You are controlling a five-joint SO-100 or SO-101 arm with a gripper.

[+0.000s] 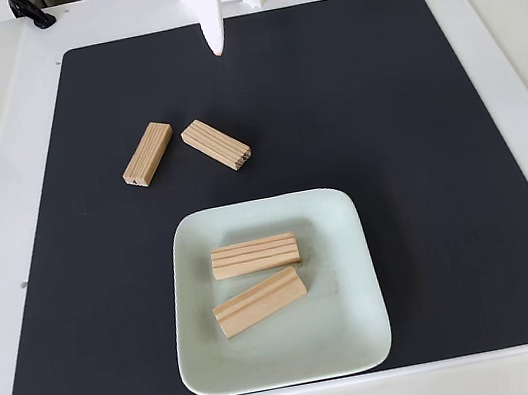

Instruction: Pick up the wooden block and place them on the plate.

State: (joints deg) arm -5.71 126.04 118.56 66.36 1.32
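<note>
Wooden, light and stiff, two small tan rectangular blocks [148,154] [216,145] lie toward my dark mat's [463,174] far-left corner, two more [255,256] [259,302] on the pale mint square plate [368,332]; I'd pinch across their short sides, though my white pincer's opening I cannot tell.

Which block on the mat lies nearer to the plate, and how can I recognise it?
Start at the dark mat, above the square plate. Two wooden blocks lie there; take the right block. Its grooved top shows, like the left block's.
</note>
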